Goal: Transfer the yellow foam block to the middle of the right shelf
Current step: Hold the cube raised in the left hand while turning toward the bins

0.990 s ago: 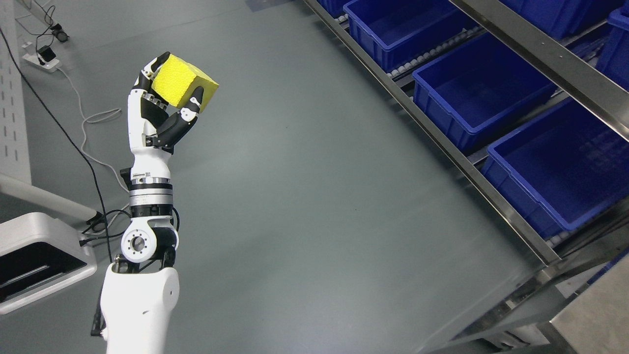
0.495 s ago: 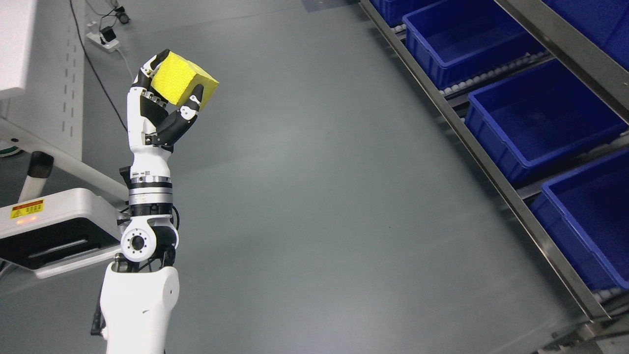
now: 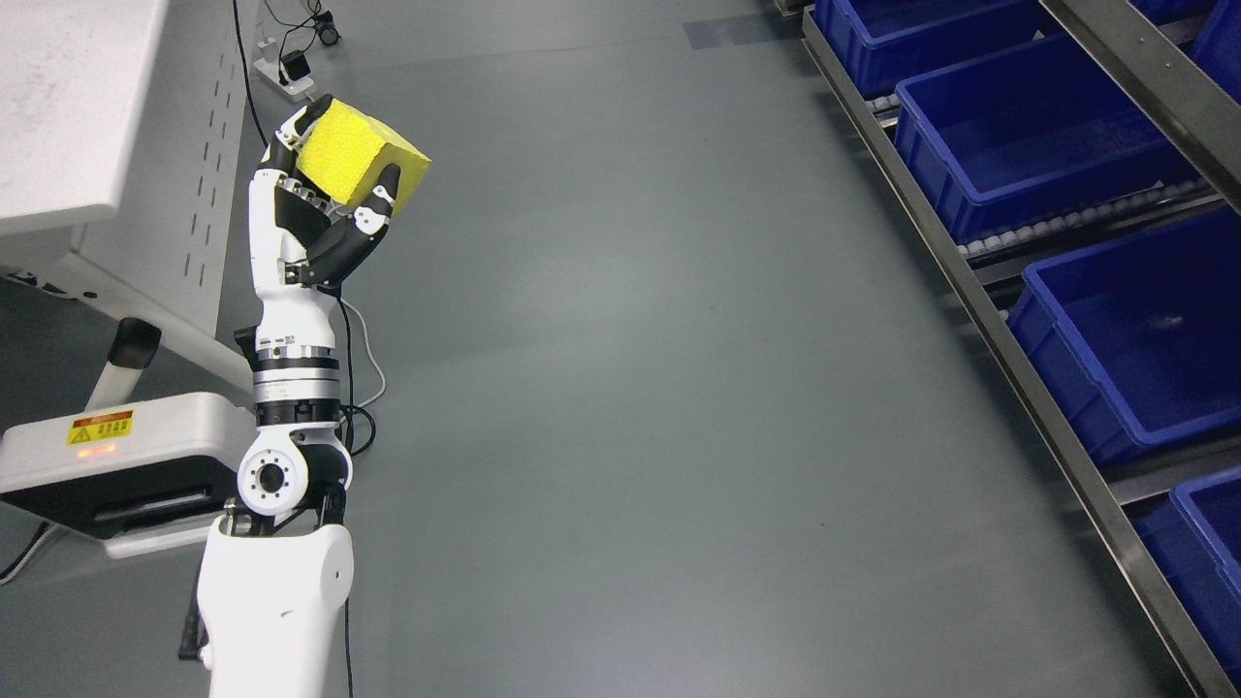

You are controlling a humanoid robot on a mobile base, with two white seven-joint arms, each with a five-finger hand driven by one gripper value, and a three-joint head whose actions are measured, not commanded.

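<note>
The yellow foam block (image 3: 361, 161) was a cube-like piece with a finely pitted, sponge-like face and smoother, paler side faces. It was held up off the floor, tilted on one corner, at the upper left of the head view. The left hand (image 3: 320, 218) was closed around it: black-tipped fingers (image 3: 293, 126) curled over its upper left edge and the thumb (image 3: 381, 194) pressed against its lower face. The hand's shell was glossy white plastic with black joints (a ribbed metal wrist ring sat below it), and the arm rose from the bottom edge.

Below lay a smooth, matte grey floor (image 3: 630, 388). At the left stood a white bench (image 3: 68, 107) with a slotted side panel, and a white machine base (image 3: 126, 465) carrying a yellow warning label.

Well apart, at the right, ran a metal-framed shelf (image 3: 979, 301) with roller tracks. It carried rectangular blue plastic bins (image 3: 1028, 145), open-topped, and nothing could be seen inside them.
</note>
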